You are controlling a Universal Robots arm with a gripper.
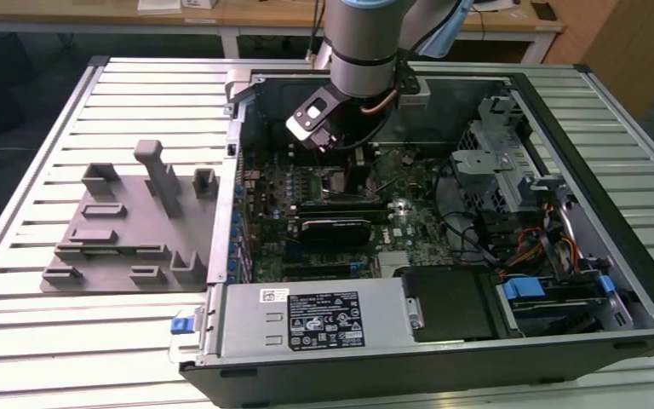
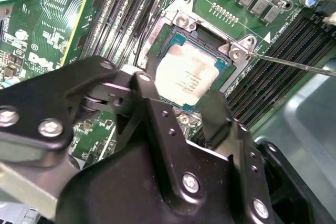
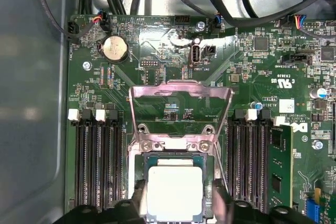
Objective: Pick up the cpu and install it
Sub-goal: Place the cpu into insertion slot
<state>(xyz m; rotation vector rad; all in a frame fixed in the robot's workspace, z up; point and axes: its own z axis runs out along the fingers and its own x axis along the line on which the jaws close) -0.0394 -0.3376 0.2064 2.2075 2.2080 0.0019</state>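
The slatted metal surface (image 1: 31, 341) carries an open computer case (image 1: 441, 366), with a grey moulded fixture (image 1: 134, 230) lying beside it at the exterior view's left. The arm (image 1: 364, 51) reaches down into the case over the green motherboard (image 3: 173, 40). The black gripper (image 3: 178, 203) hangs low above the processor socket, whose metal load plate (image 3: 181, 95) is tipped up and open. The cpu (image 2: 186, 74) lies silver side up inside the socket frame, level with it. The jaws stand about half open, one finger (image 2: 212, 108) beside each of two opposite edges of the cpu, not yet holding it.
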